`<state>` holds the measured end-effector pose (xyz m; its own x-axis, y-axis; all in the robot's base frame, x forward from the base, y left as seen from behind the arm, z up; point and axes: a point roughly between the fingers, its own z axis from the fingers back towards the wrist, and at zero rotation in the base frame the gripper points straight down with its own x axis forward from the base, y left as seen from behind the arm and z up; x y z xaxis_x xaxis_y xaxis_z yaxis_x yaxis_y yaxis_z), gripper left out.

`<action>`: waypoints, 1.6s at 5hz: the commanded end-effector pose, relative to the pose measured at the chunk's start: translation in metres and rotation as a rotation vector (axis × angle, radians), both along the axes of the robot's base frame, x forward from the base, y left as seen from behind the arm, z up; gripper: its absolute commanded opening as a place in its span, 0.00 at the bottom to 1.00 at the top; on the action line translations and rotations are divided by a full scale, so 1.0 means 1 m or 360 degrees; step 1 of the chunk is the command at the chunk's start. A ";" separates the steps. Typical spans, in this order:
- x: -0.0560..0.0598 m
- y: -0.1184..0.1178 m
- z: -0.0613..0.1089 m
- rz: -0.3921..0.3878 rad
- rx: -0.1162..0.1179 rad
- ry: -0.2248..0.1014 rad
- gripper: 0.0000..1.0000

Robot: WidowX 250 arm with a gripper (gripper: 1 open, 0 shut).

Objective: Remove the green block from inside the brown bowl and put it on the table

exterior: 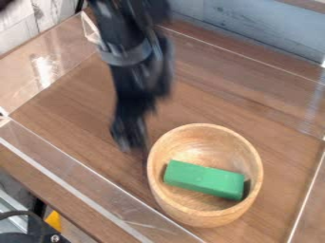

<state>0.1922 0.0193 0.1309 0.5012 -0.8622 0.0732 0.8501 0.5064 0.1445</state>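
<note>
Pale grey panel (260,19) behind the far wall, dark equipment with yellow spot (38,228) at bottom left

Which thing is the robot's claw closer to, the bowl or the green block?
The brown bowl: the end effector hovers just beside its rim, while the green block lies farther away inside it.

The green block (204,179) lies flat inside the brown bowl (237,142) on the table (241,85). The blurred tool (127,134) hangs left of the bowl, jaws spread, holding nothing.
</note>
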 end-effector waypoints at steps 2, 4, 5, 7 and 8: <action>0.013 0.060 0.035 0.0237 0.0001 -0.0162 0.00; 0.004 0.065 0.025 0.0411 0.0004 -0.0168 0.00; -0.001 0.054 0.001 0.0541 -0.0022 -0.0128 0.00; 0.006 0.071 -0.004 0.0570 -0.0021 -0.0097 0.00; 0.011 0.067 -0.005 0.0693 -0.0040 -0.0101 0.00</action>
<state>0.1947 0.0828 0.1153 0.8183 -0.5636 0.1131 0.5497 0.8247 0.1330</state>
